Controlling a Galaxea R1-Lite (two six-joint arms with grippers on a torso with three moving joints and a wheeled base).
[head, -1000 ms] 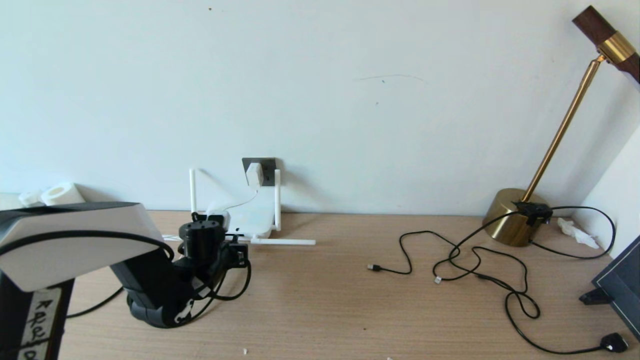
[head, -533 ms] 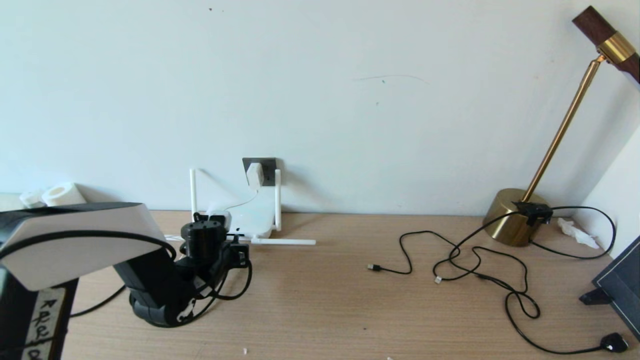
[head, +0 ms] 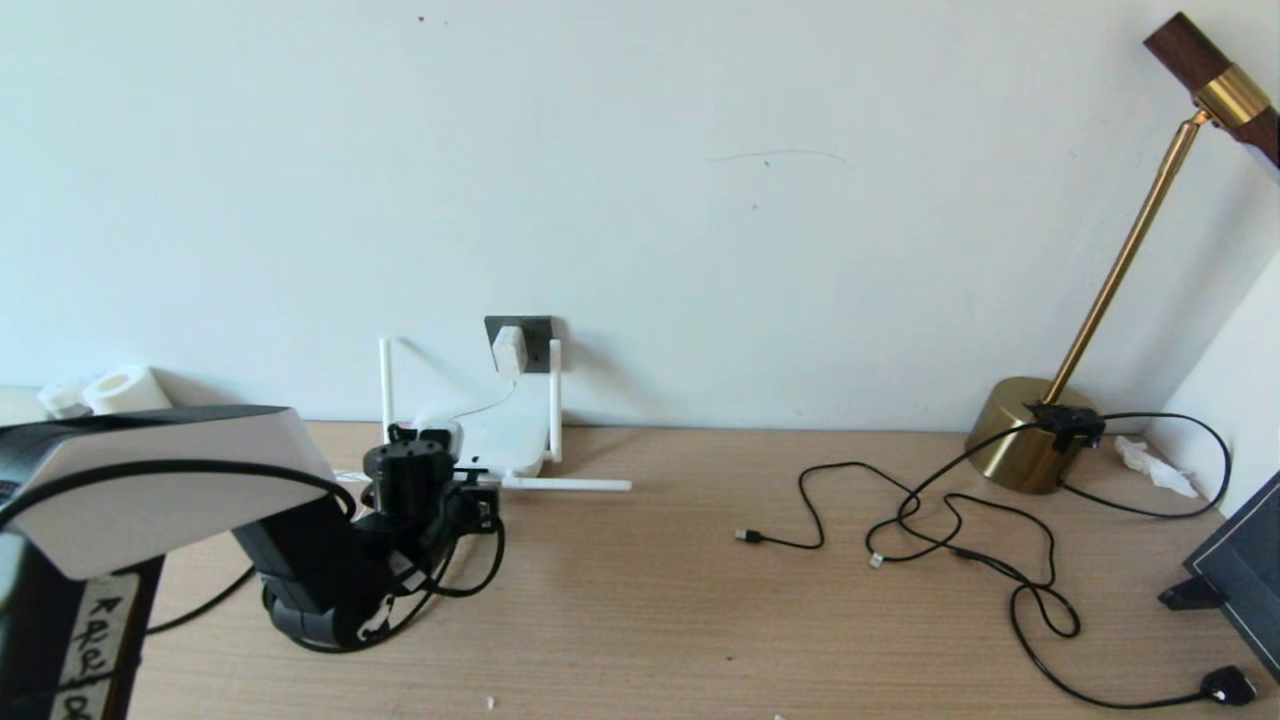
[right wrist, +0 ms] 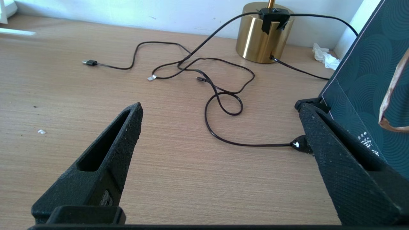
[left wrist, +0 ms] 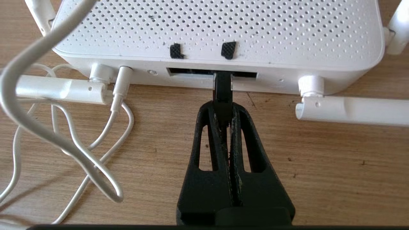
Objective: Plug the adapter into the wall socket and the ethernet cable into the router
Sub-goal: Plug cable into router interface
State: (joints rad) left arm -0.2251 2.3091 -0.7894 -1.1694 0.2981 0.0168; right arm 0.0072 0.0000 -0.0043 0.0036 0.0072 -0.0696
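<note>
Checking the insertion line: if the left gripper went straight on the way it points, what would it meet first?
Probably the router. The left gripper, jaws shut on the ethernet cable, points at the dark port slot in its near edge; the plug tip is already at the slot's mouth.

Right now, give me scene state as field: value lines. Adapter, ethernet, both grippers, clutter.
adapter: white cube seated on the wall socket, cord hanging down to the router
ethernet cable: plug tip at the router's port slot, full seating cannot be confirmed
left gripper: shut on the ethernet cable's boot, at the router's port edge
right gripper: open, holding nothing, over the desk
clutter: thin black cords and a brass lamp base at the right
</note>
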